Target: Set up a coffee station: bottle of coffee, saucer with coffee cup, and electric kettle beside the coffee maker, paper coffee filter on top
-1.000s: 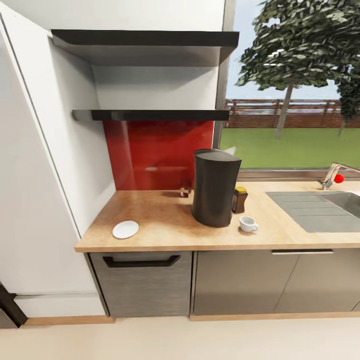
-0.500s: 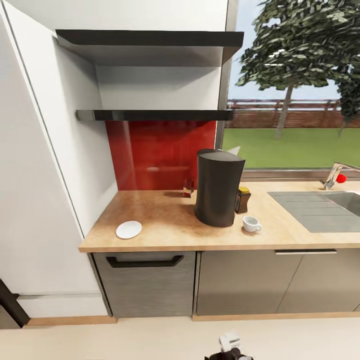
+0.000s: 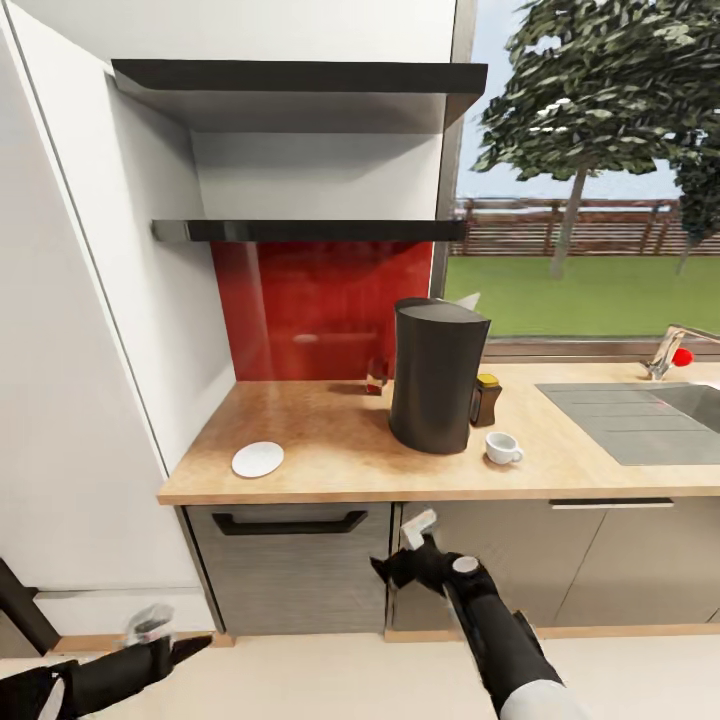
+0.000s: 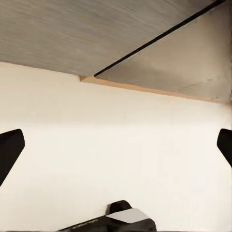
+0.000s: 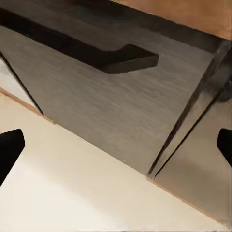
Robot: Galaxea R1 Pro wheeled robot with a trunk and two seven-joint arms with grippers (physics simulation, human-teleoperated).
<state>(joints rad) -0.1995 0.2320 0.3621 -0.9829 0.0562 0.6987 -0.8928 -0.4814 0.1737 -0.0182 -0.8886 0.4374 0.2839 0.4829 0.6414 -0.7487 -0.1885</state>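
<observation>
The tall dark coffee maker (image 3: 437, 375) stands on the countertop (image 3: 330, 440). The bottle of coffee (image 3: 485, 399) sits right beside it on the window side, and the white coffee cup (image 3: 501, 448) rests on the wood in front of the bottle. Apart from them, near the counter's left front edge, lies the empty saucer (image 3: 258, 459). Both black kitchen shelves (image 3: 310, 230) look bare. The kettle is out of view, but the paper filter shows at the back right edge of the coffee maker's top. My left gripper (image 3: 170, 633) and right gripper (image 3: 400, 547) hover open and empty below the counter, before the cabinets.
A small reddish jar (image 3: 376, 376) stands at the red backsplash behind the coffee maker. The grey sink (image 3: 650, 415) and faucet (image 3: 668, 352) lie to the right. A drawer with a black handle (image 5: 82, 50) faces my right gripper. A white tall cabinet (image 3: 80, 380) bounds the left.
Both arms have risen into the head view, the right one up to the cabinet fronts. The view itself shifted slightly about a second ago. Things on the counter have not moved.
</observation>
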